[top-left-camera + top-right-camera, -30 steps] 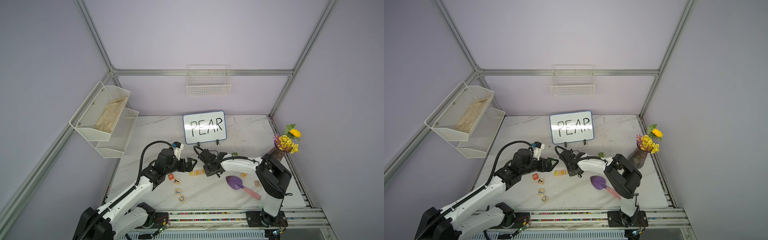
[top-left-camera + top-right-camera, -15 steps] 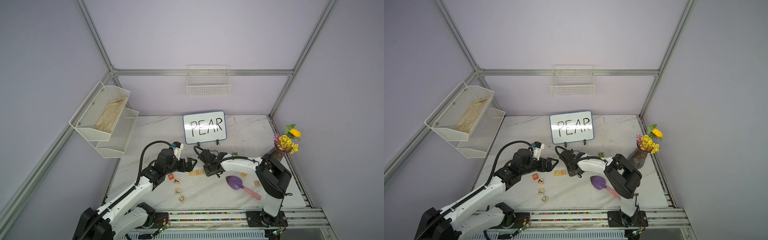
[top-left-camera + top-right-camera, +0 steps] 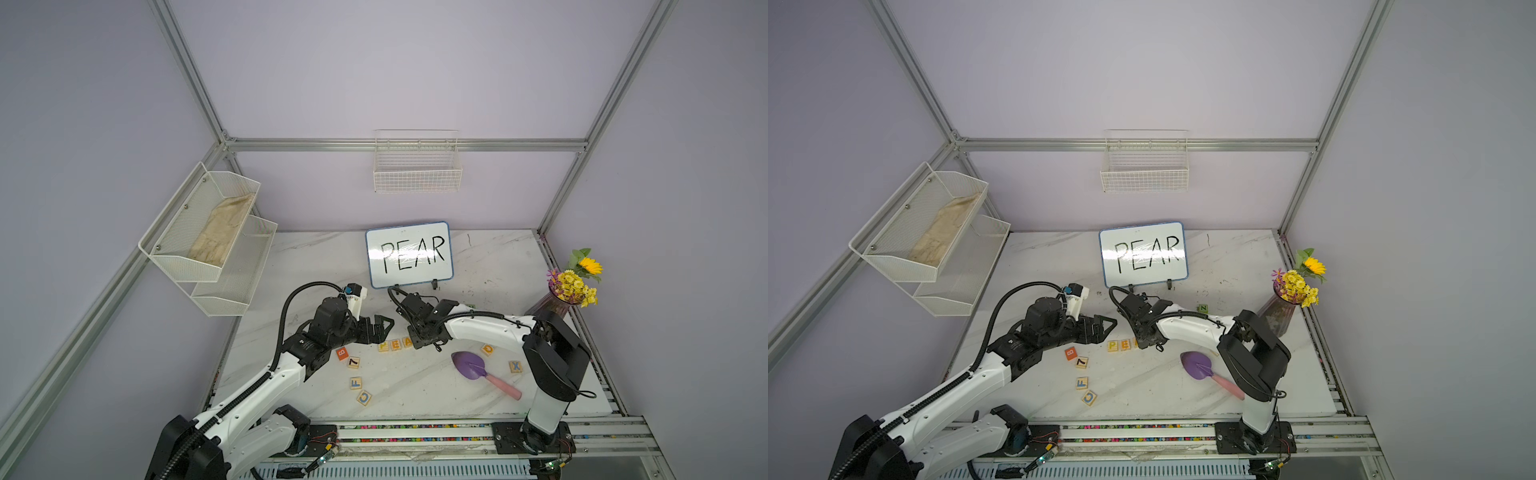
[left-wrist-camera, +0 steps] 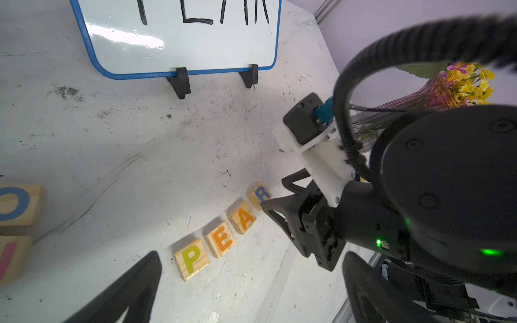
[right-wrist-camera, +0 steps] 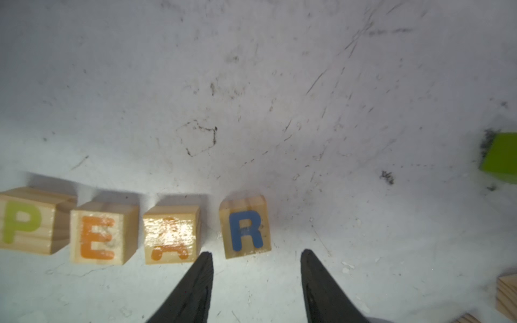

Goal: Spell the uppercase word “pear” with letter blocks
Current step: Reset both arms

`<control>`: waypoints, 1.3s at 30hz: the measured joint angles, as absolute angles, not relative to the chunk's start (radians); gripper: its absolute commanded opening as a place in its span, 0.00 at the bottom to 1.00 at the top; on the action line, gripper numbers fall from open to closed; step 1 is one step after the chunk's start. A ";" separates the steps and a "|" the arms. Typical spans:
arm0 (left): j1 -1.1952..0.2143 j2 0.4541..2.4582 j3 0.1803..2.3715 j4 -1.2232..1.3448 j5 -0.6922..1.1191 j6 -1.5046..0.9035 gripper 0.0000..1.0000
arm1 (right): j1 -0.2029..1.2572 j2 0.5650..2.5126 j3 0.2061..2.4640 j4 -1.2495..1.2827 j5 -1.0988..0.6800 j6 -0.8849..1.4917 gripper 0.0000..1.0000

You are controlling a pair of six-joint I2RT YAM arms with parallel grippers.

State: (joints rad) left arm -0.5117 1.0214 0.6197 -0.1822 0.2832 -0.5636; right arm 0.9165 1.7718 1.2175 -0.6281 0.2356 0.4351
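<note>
Right wrist view shows R block point(image 5: 246, 228); both top views hide it under right hand point(image 5: 256, 251). Fingers point(image 5: 195, 285) apart, R just past tips, untouched.

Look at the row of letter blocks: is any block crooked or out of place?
Only the R block stands out: it is turned slightly and sits farther from the A block than the P block, E block and A sit from each other. Otherwise the row reads PEAR.
</note>
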 measured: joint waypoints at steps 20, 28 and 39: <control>-0.439 1.220 0.810 -0.095 -0.085 -0.397 1.00 | 0.576 1.543 1.262 -0.435 0.567 0.138 0.97; -0.287 1.262 0.815 0.015 -0.289 -0.257 1.00 | 0.401 1.522 1.132 -0.252 0.604 0.065 0.97; -0.103 1.330 0.551 0.365 -0.467 -0.116 1.00 | 0.278 1.393 0.814 0.045 0.707 0.027 0.97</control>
State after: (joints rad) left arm -0.1028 1.3304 0.5507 0.3653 -0.4671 -0.1158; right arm 0.2779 1.3930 0.8139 0.0452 0.7074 0.0269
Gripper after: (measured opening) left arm 0.997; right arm 0.975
